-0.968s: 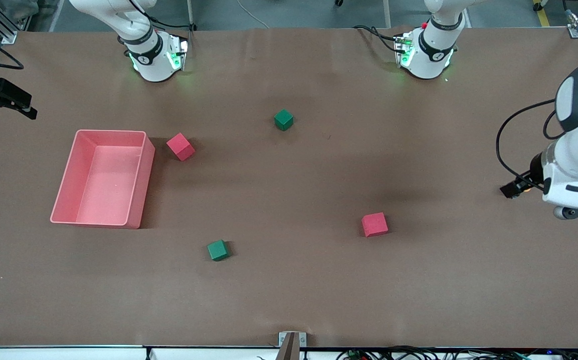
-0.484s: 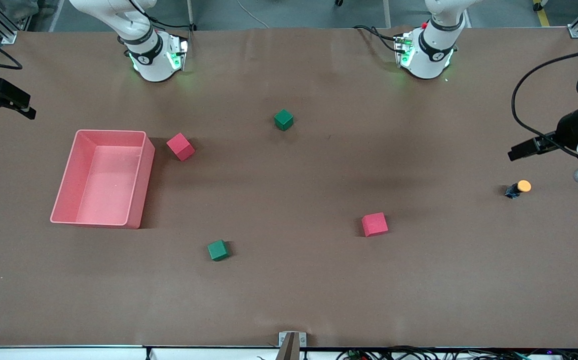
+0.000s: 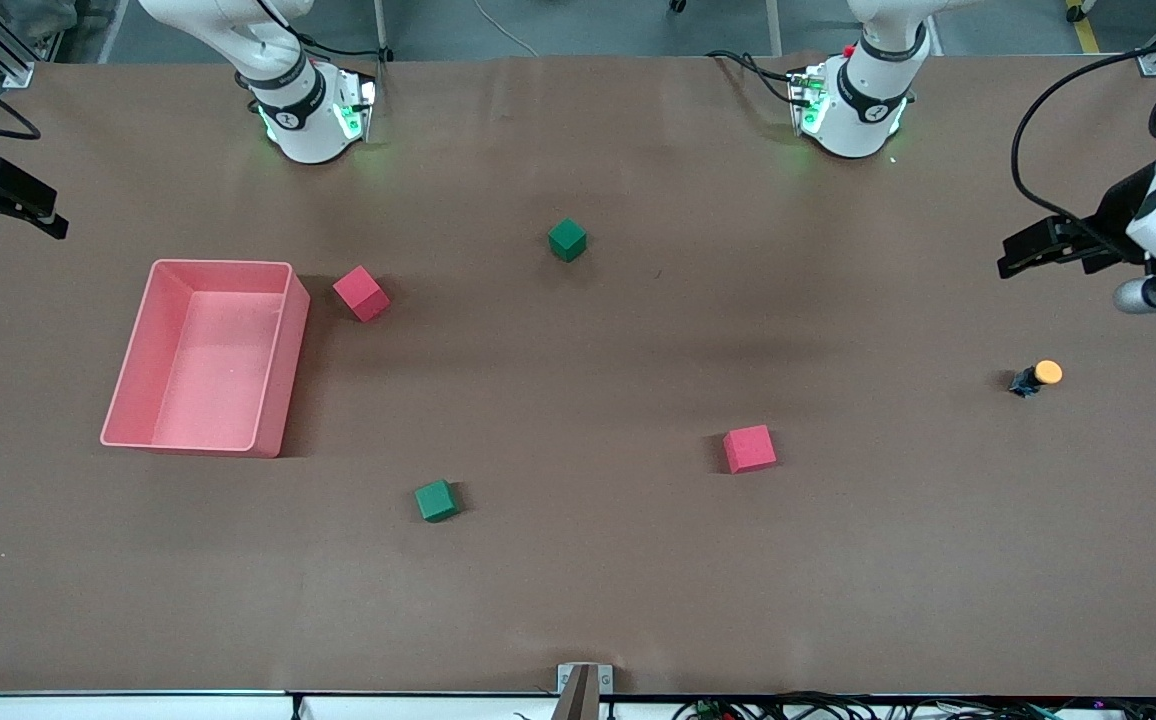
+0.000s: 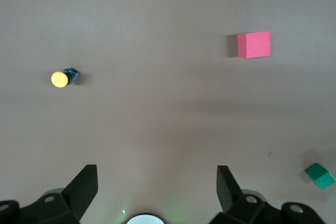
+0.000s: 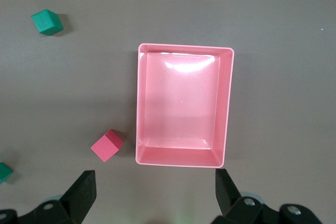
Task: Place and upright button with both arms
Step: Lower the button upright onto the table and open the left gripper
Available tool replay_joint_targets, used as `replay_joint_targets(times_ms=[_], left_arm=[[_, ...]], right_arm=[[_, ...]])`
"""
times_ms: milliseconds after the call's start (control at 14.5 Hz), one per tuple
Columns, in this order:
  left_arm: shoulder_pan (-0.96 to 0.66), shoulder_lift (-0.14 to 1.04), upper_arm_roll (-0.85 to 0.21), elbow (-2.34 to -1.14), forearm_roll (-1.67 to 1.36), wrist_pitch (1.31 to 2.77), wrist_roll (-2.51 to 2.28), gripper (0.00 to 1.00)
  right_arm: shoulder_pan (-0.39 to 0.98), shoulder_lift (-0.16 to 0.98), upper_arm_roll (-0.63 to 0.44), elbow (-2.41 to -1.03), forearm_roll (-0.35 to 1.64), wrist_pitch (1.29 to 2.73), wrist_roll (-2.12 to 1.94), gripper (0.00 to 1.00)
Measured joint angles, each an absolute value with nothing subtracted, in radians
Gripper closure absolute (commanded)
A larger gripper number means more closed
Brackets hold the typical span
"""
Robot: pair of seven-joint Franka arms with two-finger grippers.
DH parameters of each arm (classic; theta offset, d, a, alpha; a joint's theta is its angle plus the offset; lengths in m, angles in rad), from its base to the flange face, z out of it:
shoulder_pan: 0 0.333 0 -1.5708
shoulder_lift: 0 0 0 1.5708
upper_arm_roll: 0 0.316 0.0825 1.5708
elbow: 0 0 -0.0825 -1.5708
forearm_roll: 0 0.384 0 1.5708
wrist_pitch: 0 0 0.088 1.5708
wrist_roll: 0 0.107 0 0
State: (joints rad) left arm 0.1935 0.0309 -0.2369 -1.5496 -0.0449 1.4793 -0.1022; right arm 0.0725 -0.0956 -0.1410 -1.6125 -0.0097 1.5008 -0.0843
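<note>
The button point(image 3: 1038, 377) sits on the brown worktop point(image 3: 578, 600) at mid-height of the front view, close to the frame edge at the left arm's end. Nothing touches it. Its orange cap shows beside the dark black-and-blue body, on the side toward that edge. The left wrist view shows the button point(image 4: 64, 78) the same way, cap beside body, and neither view settles whether it stands upright or lies tipped over.

The left gripper point(image 3: 1010, 257) hangs in the air higher in the front view than the button, over bare worktop and well apart from it. From its own wrist camera the left gripper point(image 4: 156, 182) has its two black fingers spread wide with nothing between them.

The closest other thing is the lower red cube point(image 3: 749, 448), lower in the frame and toward the middle of the worktop. The left wrist view also shows it point(image 4: 254, 44).

The lower green cube point(image 3: 436, 500) lies nearer the front camera still. The upper green cube point(image 3: 567, 240) sits in the upper middle of the frame.

The upper red cube point(image 3: 361, 293) stands just beside a corner of the pink tray point(image 3: 223, 264), which is empty.

The right gripper point(image 3: 53, 222) waits in the air at the frame edge at the right arm's end. Its wrist view shows the right gripper point(image 5: 155, 184) spread wide and empty, with the pink tray point(image 5: 185, 47) below.
</note>
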Motion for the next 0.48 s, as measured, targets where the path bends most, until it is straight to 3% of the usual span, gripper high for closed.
replay_joint_targets(times_ms=[484], left_arm=[[0.175, 0.024, -0.212, -1.55, -0.046, 1.479, -0.073, 0.0]], right_arm=[[0.073, -0.096, -0.141, -1.612, -0.01, 1.507, -0.084, 0.0]])
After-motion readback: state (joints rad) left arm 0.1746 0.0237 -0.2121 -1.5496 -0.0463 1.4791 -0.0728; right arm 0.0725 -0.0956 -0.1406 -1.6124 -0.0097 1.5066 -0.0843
